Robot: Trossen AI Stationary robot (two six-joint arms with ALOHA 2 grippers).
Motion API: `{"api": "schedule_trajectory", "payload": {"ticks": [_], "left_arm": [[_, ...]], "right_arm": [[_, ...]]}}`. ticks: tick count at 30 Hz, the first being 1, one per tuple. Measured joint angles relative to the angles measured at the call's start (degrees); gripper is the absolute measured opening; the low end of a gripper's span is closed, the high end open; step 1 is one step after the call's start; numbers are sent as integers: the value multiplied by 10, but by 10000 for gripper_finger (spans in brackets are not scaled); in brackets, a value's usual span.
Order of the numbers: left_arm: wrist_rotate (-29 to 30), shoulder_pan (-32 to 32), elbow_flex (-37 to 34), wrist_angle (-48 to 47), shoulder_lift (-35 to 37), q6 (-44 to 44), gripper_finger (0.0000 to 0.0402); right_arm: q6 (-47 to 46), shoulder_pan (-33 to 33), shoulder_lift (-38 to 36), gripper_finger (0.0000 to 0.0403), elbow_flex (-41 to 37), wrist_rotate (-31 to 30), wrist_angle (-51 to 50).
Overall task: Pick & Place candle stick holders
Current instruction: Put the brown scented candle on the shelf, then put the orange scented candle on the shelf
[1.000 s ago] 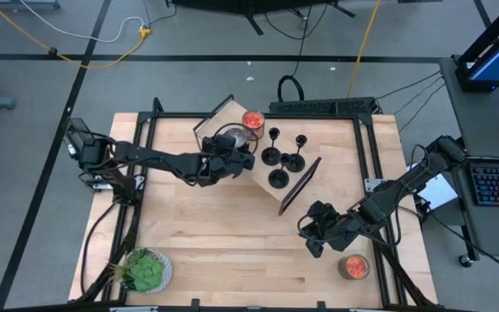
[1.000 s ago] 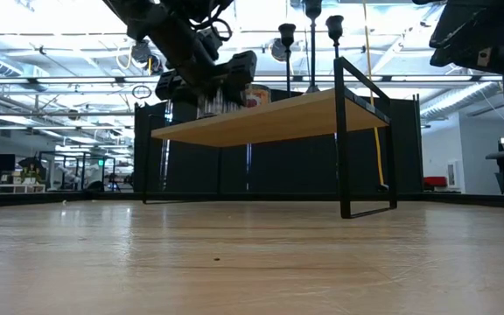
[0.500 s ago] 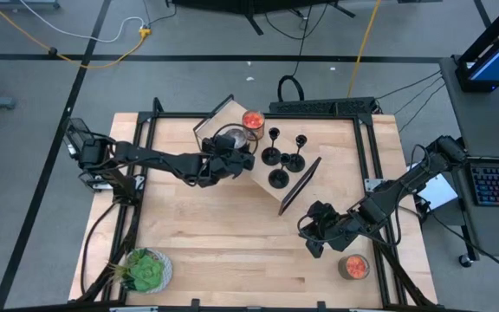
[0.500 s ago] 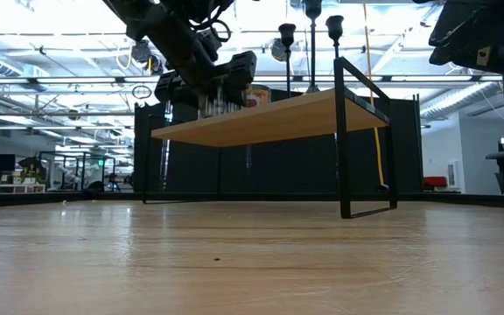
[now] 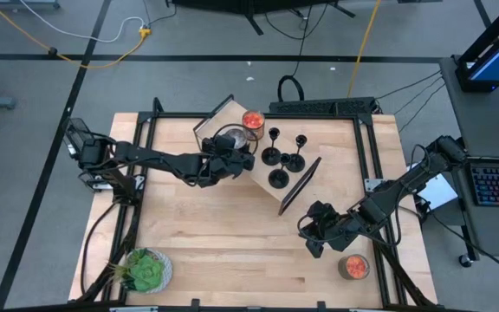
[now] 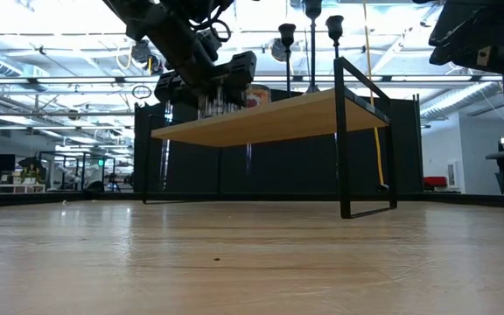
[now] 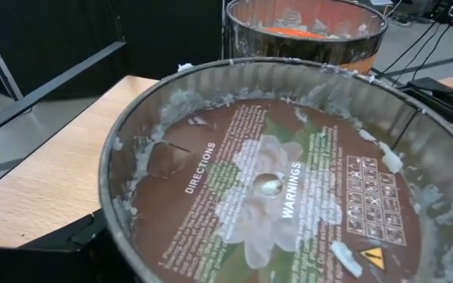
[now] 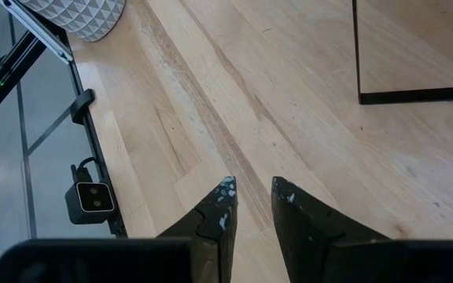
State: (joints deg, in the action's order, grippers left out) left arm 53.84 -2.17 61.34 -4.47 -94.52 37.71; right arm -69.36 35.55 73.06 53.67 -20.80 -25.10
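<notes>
Up on the small raised shelf [image 5: 262,169] at the far middle of the desk [image 5: 232,243], the three black candle stick holders [image 5: 282,156] stand upright in a loose cluster, close together, toward the shelf's right end. Nothing is touching them. In the low view all three of them show as thin stems with small cups above the shelf board.

Left of them on the same shelf, the left gripper [image 5: 232,156] sits over an emptied candle tin [image 7: 289,173], its fingers spread wide to either side of the tin. The wrist view looks straight into that tin: a printed label with directions and warnings on its floor and crumbs of wax round its wall. Just beyond it stands a candle jar with an orange-red top [image 5: 252,120], at the far edge of the shelf.

The right gripper [image 8: 250,200] hangs over bare wood at the near right of the desk, well apart from the shelf, fingers nearly clenched and holding nothing. Another orange-topped jar [image 5: 353,266] sits near it, and a potted green plant [image 5: 145,270] occupies the near left corner.
</notes>
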Motion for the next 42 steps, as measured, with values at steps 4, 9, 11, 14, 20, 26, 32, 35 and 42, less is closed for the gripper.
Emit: {"api": "schedule_trajectory", "payload": {"ticks": [4,9,11,14,20,26,32,35,42], "left_arm": [[0,0,0,0,3,-5,396],[1,0,0,2,16,-20,395],[2,0,0,5,18,-21,395],[-1,0,0,0,22,-27,395],[0,0,-1,13,38,-50,395],[2,0,0,37,58,-86,395],[2,0,0,58,87,-129,395],[2,0,0,92,105,-159,395],[-53,10,0,94,189,-181,395]], "right_arm": [[0,0,0,73,0,0,0],[0,0,0,73,0,0,0],[0,0,0,73,0,0,2],[0,0,0,73,0,0,4],[0,0,0,73,0,-1,4],[0,0,0,73,0,-1,4],[1,0,0,73,0,-1,7],[2,0,0,73,0,0,6],[15,0,-6,73,0,45,4]]}}
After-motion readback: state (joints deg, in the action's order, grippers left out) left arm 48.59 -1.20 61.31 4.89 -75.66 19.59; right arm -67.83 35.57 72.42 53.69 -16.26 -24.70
